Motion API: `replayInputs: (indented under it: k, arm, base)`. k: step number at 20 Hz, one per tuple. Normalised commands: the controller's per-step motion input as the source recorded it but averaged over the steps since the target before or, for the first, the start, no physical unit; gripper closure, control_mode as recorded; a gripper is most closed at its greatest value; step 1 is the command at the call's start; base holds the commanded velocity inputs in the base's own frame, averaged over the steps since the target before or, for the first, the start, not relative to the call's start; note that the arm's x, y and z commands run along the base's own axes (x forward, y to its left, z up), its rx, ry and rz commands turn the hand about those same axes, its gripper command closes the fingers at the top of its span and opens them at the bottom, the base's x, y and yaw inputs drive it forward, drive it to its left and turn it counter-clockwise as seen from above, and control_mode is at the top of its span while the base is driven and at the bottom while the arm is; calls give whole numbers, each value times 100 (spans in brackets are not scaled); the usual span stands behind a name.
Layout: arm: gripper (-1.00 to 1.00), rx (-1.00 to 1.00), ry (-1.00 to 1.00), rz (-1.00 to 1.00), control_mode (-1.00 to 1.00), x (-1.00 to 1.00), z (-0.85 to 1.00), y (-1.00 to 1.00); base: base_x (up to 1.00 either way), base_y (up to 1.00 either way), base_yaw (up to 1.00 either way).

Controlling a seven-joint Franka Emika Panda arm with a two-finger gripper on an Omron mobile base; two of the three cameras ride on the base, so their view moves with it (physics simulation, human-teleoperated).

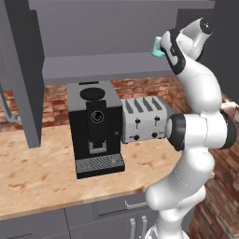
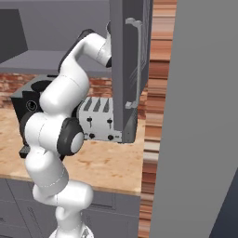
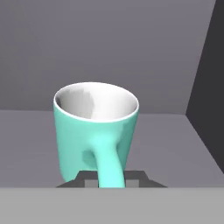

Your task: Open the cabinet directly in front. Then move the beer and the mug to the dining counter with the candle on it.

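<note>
The cabinet (image 1: 107, 65) stands open, its left door (image 1: 23, 74) swung out and its right door (image 2: 125, 69) with the silver bar handle open beside my arm. The mint-green mug (image 3: 94, 131) is held upright just above the grey inner shelf near the right wall. Its loop handle points at me. My gripper (image 3: 111, 177) is shut on that handle, one dark fingertip (image 3: 83, 179) on each side. In the left base view a sliver of the mug (image 1: 156, 49) shows past my wrist. The beer, the dining counter and the candle are out of view.
Below the cabinet, a black coffee machine (image 1: 95, 128) and a silver toaster (image 1: 144, 119) stand on the wood worktop (image 1: 37, 172) against a brick wall. Grey drawers (image 1: 126, 205) run under it. A tall grey panel (image 2: 200, 116) stands close on the right.
</note>
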Motion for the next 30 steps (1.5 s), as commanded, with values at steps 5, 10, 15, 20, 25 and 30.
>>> replayInputs:
  k: [5, 10, 15, 20, 25, 30]
  arm:
    - [100, 0, -17, -3, -100, -4, 36, 4]
    - [100, 0, 0, 0, -100, -5, 0, 0]
    - [100, 0, 0, 7, -100, -94, 0, 5]
    - [100, 0, -2, 12, -100, -100, 0, 37]
    - [100, 0, 0, 20, -100, -100, -20, 80]
    - [100, 0, 4, 21, -100, -100, -42, 100]
  base:
    - [0, 0, 0]
    - [0, 0, 0]
    - [0, 0, 0]
    - [0, 0, 0]
    - [0, 0, 0]
    - [0, 0, 0]
